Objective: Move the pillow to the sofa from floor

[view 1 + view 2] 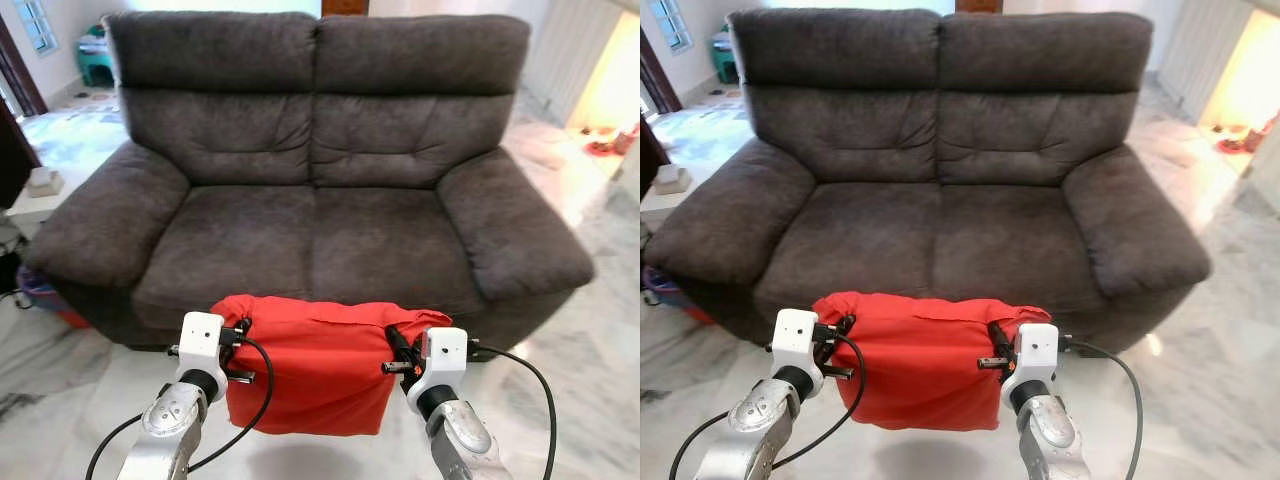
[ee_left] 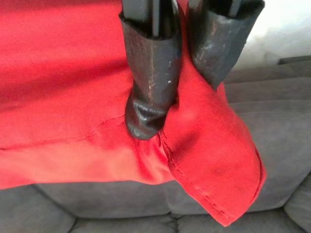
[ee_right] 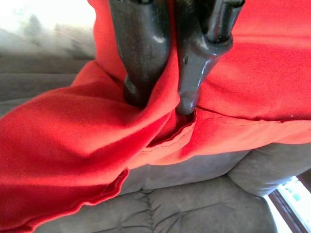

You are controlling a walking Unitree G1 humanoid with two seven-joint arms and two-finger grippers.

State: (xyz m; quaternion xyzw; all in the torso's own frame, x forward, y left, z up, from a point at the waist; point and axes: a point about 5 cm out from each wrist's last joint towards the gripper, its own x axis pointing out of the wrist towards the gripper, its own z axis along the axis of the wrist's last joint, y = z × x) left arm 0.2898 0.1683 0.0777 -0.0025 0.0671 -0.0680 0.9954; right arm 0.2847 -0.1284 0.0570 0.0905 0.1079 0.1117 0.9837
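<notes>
A red pillow point(image 1: 310, 365) hangs in the air between my two arms, just in front of the seat edge of a dark grey two-seat sofa point(image 1: 320, 170). My left gripper point(image 1: 238, 330) is shut on the pillow's upper left corner, and my right gripper point(image 1: 398, 345) is shut on its upper right corner. In the left wrist view the black fingers point(image 2: 148, 73) pinch a fold of red cloth point(image 2: 73, 97) above the grey cushions. In the right wrist view the fingers point(image 3: 146, 53) clamp the seam of the pillow point(image 3: 68, 145).
The sofa's wide armrests point(image 1: 520, 220) flank the two seat cushions point(image 1: 300, 250). A white side table point(image 1: 35, 200) with a small object stands left of the sofa. Pale marble floor point(image 1: 590, 350) surrounds it. A bright doorway point(image 1: 610, 80) lies at the far right.
</notes>
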